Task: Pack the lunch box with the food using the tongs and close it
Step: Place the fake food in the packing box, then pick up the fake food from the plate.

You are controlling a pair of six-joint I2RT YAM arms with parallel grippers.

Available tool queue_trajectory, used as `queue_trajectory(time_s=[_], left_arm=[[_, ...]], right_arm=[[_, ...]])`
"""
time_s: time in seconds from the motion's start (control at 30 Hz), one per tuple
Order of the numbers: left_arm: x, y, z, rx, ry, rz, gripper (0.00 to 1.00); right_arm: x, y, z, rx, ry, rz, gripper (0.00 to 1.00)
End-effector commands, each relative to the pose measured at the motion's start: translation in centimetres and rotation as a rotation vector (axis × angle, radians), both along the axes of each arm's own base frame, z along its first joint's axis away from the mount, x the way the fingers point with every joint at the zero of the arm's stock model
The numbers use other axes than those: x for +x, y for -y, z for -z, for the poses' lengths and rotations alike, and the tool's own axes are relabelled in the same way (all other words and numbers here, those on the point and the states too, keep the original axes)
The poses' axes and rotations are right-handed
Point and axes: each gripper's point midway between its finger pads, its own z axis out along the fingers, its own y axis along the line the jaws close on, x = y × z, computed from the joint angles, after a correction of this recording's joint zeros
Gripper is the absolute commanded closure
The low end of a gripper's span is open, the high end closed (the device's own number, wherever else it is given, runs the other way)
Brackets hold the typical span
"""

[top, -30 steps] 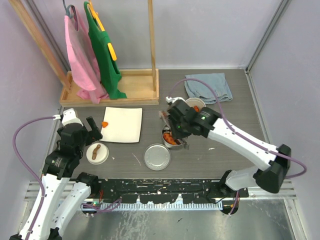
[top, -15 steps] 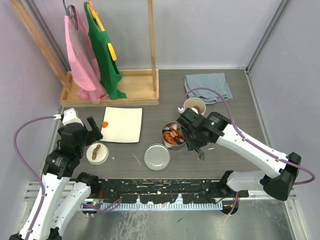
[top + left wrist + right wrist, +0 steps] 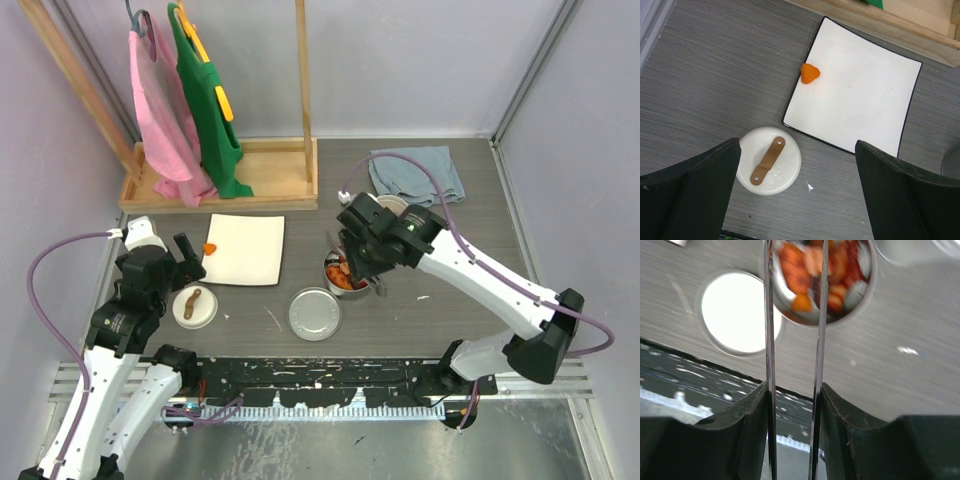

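The steel tin (image 3: 343,275) in mid-table holds orange, red, brown and black-and-white food (image 3: 815,270). My right gripper (image 3: 362,262) hovers over it, shut on the tongs (image 3: 769,340), whose two slim arms point down at the tin, slightly apart. The flat steel lid (image 3: 314,313) lies just left and nearer. The white tub (image 3: 393,205) is mostly hidden behind the right arm. The white lid with a brown handle (image 3: 770,160) lies under my open left gripper (image 3: 797,200), which holds nothing. One orange piece (image 3: 810,73) rests on the edge of the white square plate (image 3: 860,100).
A blue-grey towel (image 3: 415,172) lies at the back right. A wooden rack (image 3: 230,185) with pink and green garments stands at the back left. Small white crumbs dot the grey table (image 3: 450,300).
The right arm swung out to the near right with the tongs, then came back over the tin. The tongs' arms stand a little wider apart. The left arm has not moved.
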Motion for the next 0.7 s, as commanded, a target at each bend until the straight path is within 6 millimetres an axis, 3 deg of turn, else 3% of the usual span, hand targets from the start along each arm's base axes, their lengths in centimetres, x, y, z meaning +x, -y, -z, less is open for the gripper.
queue_trajectory(time_s=[0.0,0.1,0.3,0.53,0.67], left_arm=[[0.5,0.0,-0.6,-0.01,0.029,-0.007,0.02],[0.4,-0.2,-0.7,-0.006,0.032,-0.018,0.02],[0.2,-0.6,-1.0,0.0,0.05,-0.04,0.02],[0.3,-0.6,-1.0,-0.001,0.048,-0.039,0.02],[0.3,-0.6,-1.0,0.0,0.046,-0.039,0.02]], right_arm=[[3.3,-8.5,-4.2,0.294,0.115,-0.12,0.54],[3.6,-13.0,-3.8,0.365,0.09,-0.2,0.54],[5.0,-19.6,-1.5,0.293,0.091,-0.298,0.54],[6.0,-25.5,0.2,0.263,0.108,-0.384,0.52],[6.7,-27.5,1.1,0.266,0.109,-0.389,0.51]])
